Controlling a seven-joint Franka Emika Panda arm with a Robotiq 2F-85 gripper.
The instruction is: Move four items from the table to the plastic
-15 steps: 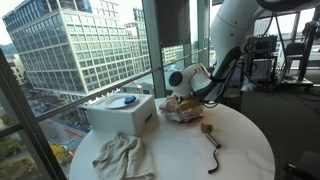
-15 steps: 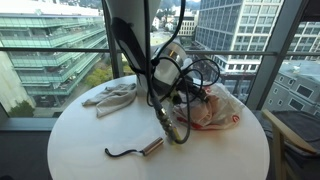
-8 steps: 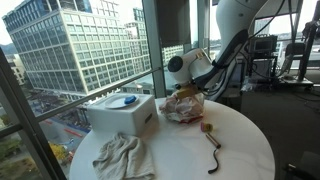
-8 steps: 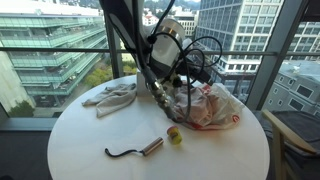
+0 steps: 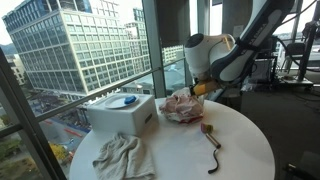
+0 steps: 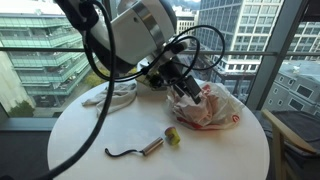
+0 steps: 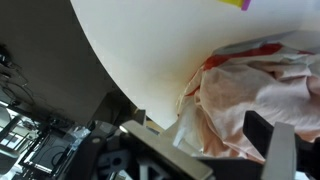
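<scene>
White table point(image 6: 225, 152): bag point(image 6: 212, 108), cloth point(image 5: 122, 156), box point(image 5: 120, 114), tool point(image 6: 135, 151).

Plastic bag point(image 7: 250, 100) cut by right edge

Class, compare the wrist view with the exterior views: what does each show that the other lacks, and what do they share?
Only the wrist view: a close look down between the open fingers at the folds of the bag. Only the exterior views: the box, cloth, hooked tool, arm and buildings outside. Shared: the table and the bag; a yellow sliver at the wrist view's top edge may be the yellow item.
</scene>
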